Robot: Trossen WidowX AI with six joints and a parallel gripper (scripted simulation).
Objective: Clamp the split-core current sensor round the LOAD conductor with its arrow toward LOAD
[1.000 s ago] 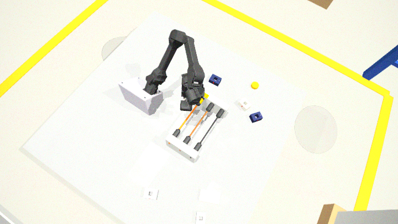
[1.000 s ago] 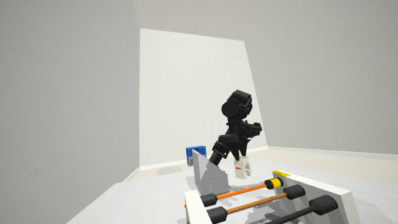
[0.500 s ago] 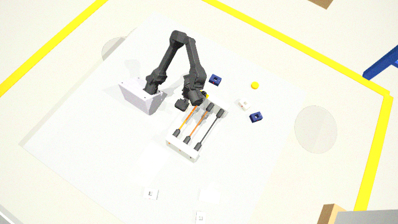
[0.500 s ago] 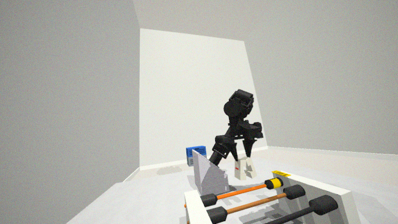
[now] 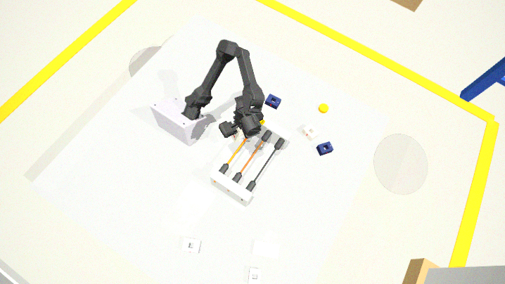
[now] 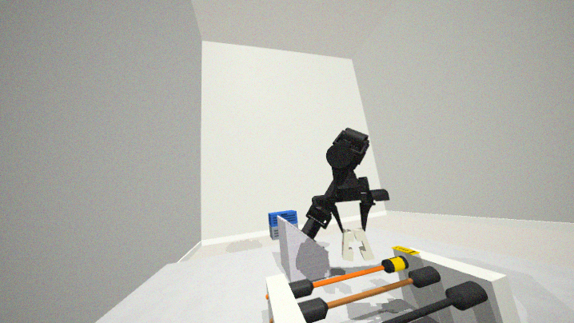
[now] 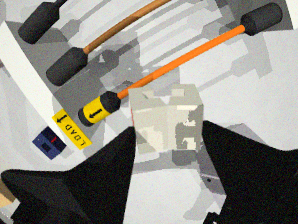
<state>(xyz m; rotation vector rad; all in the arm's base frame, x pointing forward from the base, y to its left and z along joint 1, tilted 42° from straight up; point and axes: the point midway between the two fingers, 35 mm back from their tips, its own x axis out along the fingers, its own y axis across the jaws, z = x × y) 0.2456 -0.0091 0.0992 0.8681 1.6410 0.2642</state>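
Note:
The cream split-core sensor (image 5: 238, 135) (image 6: 347, 246) (image 7: 150, 120) hangs with its two jaws spread and pointing down. My gripper (image 6: 353, 229) (image 7: 168, 128) is shut on its upper part. The sensor is off the table, beside the LOAD conductor on the robot-base side, not around it. The LOAD conductor (image 5: 235, 152) (image 6: 348, 276) (image 7: 185, 62) is the orange outer one, with a yellow arrow band (image 6: 398, 264) (image 7: 95, 111) at one end near the yellow LOAD label (image 5: 261, 121) (image 6: 405, 250) (image 7: 72, 130). A thin red mark shows on the sensor's left edge in the wrist view; its arrow direction is unreadable.
A brown conductor (image 5: 251, 156) (image 6: 368, 293) and a black conductor (image 5: 266, 165) run parallel between two white end walls (image 5: 231, 188) (image 6: 473, 269). Dark blue blocks (image 5: 273, 101) (image 5: 324, 148), a white block (image 5: 309, 130) and a yellow disc (image 5: 323, 107) lie beyond the rack.

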